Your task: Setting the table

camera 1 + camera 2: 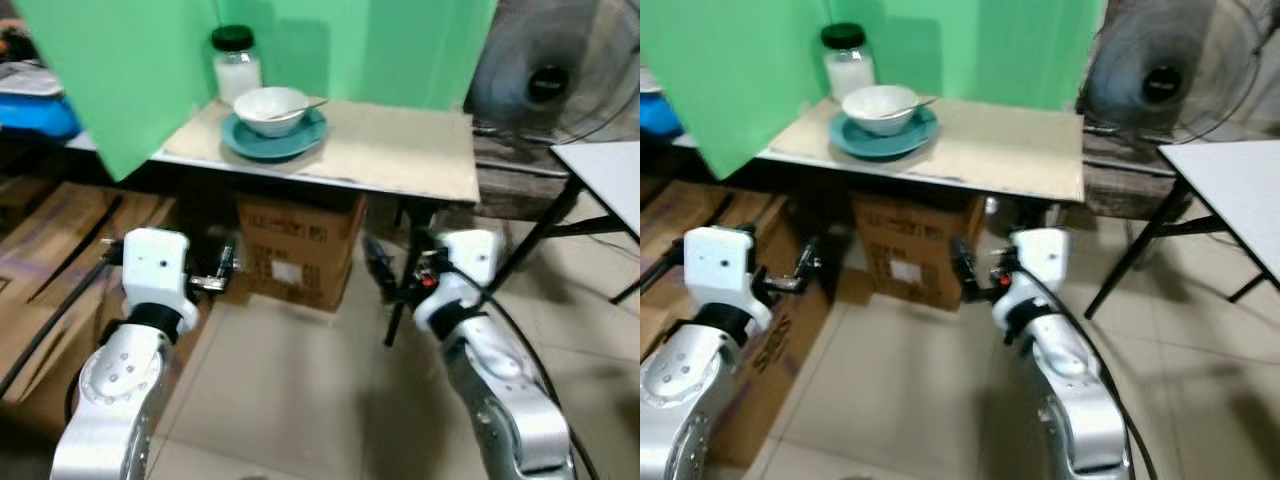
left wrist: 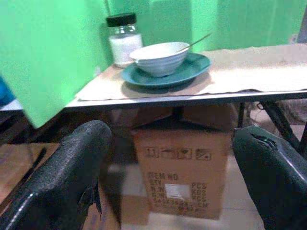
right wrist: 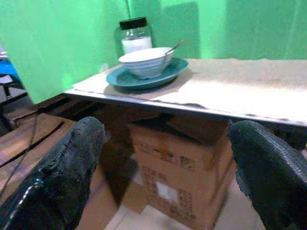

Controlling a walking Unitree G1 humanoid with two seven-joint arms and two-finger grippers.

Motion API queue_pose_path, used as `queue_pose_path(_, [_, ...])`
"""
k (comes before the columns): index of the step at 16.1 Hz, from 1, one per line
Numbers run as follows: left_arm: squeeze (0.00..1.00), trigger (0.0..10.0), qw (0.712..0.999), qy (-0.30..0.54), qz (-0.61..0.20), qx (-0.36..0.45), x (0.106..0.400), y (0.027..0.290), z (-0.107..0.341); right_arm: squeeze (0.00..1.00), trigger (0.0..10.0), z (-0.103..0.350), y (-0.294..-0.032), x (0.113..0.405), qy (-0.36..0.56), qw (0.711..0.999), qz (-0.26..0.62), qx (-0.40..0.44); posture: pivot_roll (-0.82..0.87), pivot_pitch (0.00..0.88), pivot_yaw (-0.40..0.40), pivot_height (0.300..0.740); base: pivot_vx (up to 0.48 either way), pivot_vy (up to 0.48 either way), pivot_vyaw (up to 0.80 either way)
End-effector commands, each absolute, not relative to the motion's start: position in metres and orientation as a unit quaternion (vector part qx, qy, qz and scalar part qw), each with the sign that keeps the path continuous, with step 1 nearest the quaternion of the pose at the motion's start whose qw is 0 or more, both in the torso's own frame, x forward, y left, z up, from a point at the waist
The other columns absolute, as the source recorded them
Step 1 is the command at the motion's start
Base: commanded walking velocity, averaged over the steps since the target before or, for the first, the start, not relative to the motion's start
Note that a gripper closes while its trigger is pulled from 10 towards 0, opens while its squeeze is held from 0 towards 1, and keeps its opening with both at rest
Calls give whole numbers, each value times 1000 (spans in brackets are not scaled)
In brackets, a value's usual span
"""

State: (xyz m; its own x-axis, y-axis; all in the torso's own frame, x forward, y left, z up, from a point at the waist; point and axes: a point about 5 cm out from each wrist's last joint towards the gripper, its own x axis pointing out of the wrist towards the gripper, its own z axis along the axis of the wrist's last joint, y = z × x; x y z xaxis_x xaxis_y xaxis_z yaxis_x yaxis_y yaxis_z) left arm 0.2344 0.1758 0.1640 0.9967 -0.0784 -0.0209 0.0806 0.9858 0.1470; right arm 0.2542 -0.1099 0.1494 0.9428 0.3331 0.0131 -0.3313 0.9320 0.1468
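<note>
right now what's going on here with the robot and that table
The robot stands facing a small table with both arms held in front of it, above the height of the tabletop. The left gripper and right gripper are both open and hold nothing. On the table, a white bowl with a spoon in it sits on a teal plate, with a black-lidded jar just behind. A cardboard box sits under the table.
</note>
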Motion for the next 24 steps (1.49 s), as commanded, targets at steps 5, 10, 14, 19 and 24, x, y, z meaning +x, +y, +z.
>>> queue_pose_path(5, [0,10000,996,5,-59,68,237,166,163,114,10000,149,-127,256,6,991,116,72,-29,72,38,740,365,0,0])
queue_pose_path(10, [0,10000,995,4,-66,68,238,164,163,0,10000,148,-127,253,7,990,117,73,-27,76,42,740,355,0,0])
queue_pose_path(14, [0,10000,996,4,-63,70,237,166,163,0,10000,148,-124,254,9,990,125,72,-19,77,33,740,350,0,0])
queue_pose_path(19, [0,10000,996,3,-60,71,236,166,164,0,10000,151,-118,256,2,987,151,45,-16,78,30,740,346,0,320])
queue_pose_path(24, [0,10000,995,-2,-66,80,238,165,166,0,10000,159,-122,258,-19,988,137,70,-18,73,35,740,338,0,0])
